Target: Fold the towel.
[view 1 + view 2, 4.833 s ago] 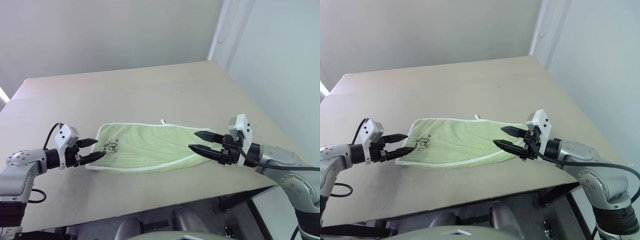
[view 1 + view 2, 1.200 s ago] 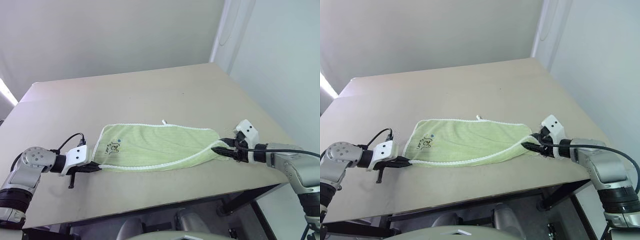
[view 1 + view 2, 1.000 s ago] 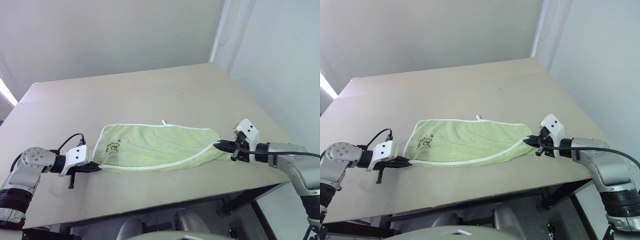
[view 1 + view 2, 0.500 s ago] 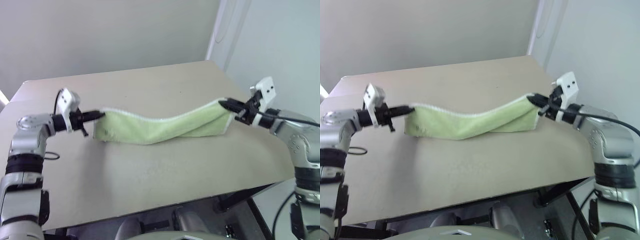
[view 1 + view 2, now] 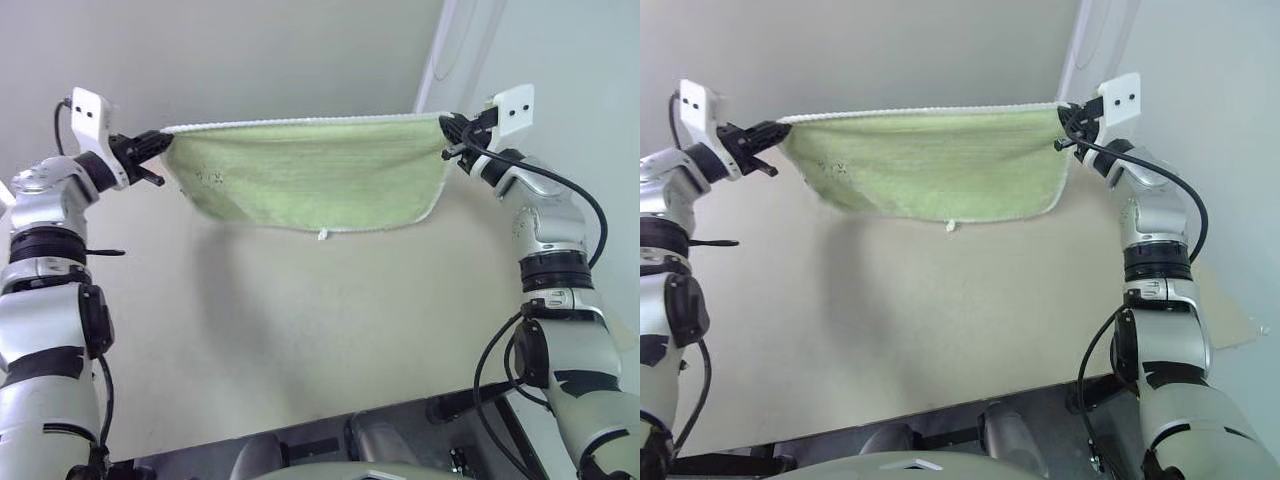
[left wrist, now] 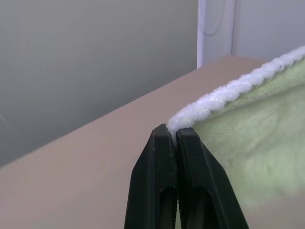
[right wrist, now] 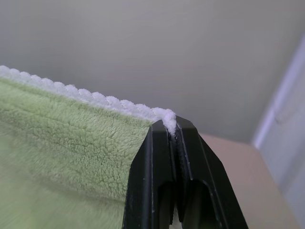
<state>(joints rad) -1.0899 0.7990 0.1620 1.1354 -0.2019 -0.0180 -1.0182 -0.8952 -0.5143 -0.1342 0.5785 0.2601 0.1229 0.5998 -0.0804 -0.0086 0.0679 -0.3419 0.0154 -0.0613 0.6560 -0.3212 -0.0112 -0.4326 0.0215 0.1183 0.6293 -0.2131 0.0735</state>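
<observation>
The towel point(image 5: 310, 180) hung in the air above the bench point(image 5: 300, 330), stretched between the two end effectors and clear of the bench surface. Its upper white edging ran almost level from left to right, and the green cloth sagged below it in a shallow curve. A small white loop point(image 5: 322, 235) dangled from the middle of the lower edge. The left end effector point(image 5: 158, 148) was pressed together on the upper left corner of the towel; in the left wrist view its black fingers point(image 6: 159, 181) met on the white edging with no gap between them. The right end effector point(image 5: 447, 128) was likewise pressed together on the upper right corner; in the right wrist view its fingers point(image 7: 152, 181) pinched the tip of the edging. Both arms were raised, with the end effectors pointing inward toward each other at about the same height. A faint dark mark point(image 5: 210, 178) showed through the cloth near the left end. A plain wall point(image 5: 250, 50) stood beyond the far edge of the bench.
</observation>
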